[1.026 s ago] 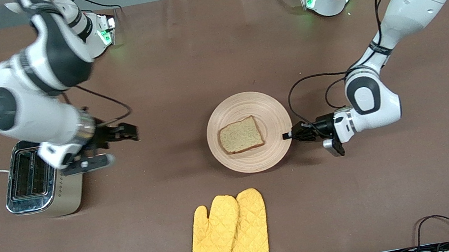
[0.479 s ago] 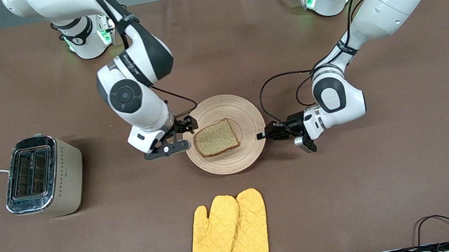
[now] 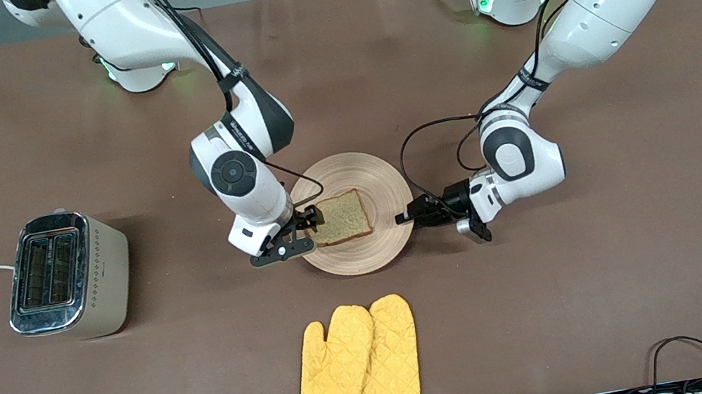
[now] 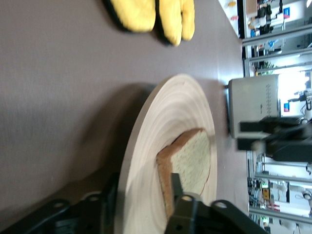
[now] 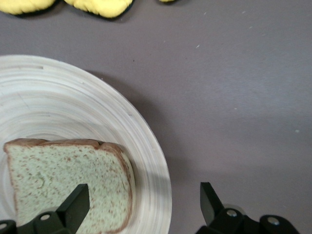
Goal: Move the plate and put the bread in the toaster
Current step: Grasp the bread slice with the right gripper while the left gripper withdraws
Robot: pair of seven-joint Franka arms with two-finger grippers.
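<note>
At the table's middle, the left gripper (image 3: 406, 218) is letting go of the rim of the wooden plate (image 3: 384, 181) at the edge toward the left arm's end, one finger (image 4: 174, 187) over the top surface, the other apparently beneath. The bread slice (image 3: 340, 218) lies flat on the plate. The right gripper (image 3: 312, 221), fingers spread wide, stands at the plate's edge toward the right arm's end, straddling the slice's crust and the rim. The toaster (image 3: 66, 277) stands well apart toward the right arm's end; yellow oven mitts (image 3: 358, 357) lie nearer the front camera.
</note>
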